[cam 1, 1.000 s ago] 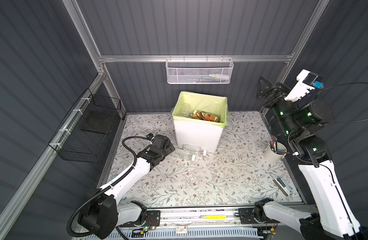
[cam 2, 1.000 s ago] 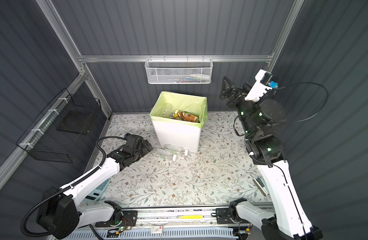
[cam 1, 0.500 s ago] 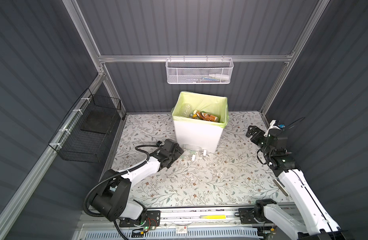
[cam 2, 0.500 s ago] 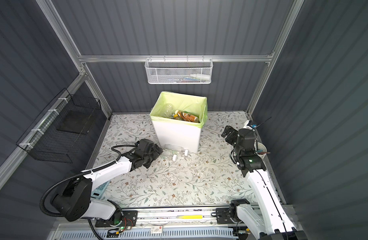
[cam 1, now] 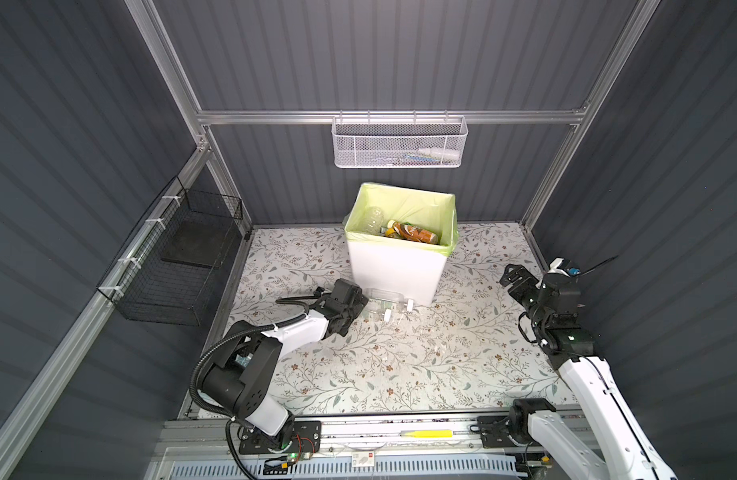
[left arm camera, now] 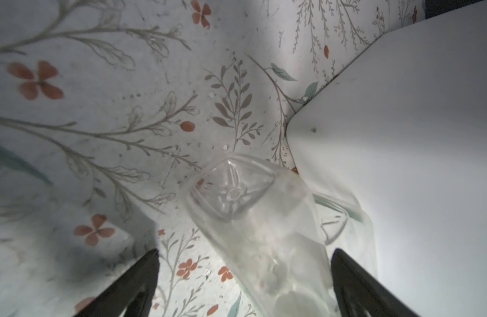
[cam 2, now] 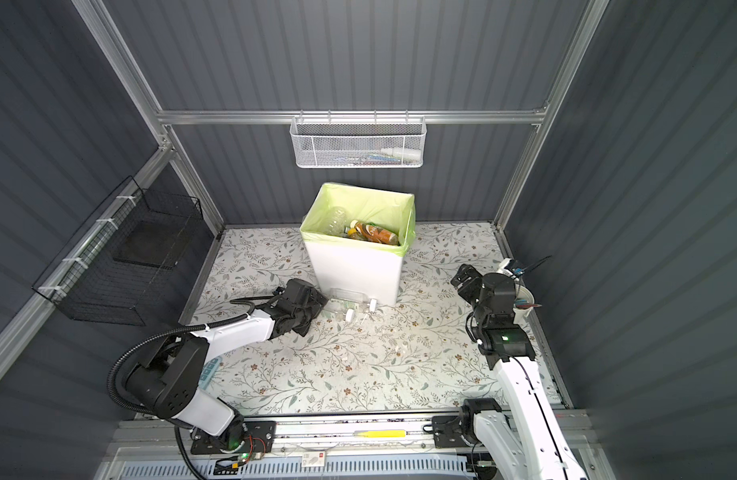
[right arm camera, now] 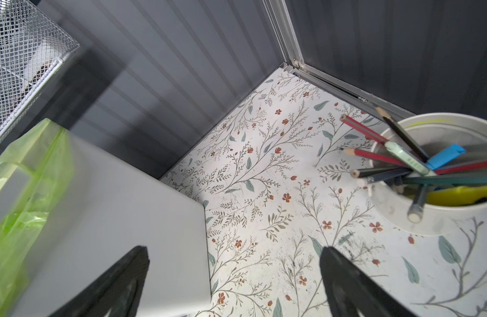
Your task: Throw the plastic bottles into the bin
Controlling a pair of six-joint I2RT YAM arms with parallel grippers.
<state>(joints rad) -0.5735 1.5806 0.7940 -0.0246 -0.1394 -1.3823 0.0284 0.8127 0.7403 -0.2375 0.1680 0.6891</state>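
Observation:
The white bin, lined with a pale green bag, stands at the back middle in both top views and holds several plastic bottles. Two clear bottles lie on the floor against its front left corner. My left gripper is low at their base ends. In the left wrist view it is open, with one clear bottle lying between its fingers and the other bottle against the bin. My right gripper is open and empty, right of the bin.
A white cup of pens stands close by my right wrist at the right wall. A white mesh basket hangs on the back rail. A black wire basket hangs on the left wall. Small white bits lie on the floral floor.
My left gripper has come down and right up to the two clear bottles. My right arm has come down from high near the right wall to low beside the bin.

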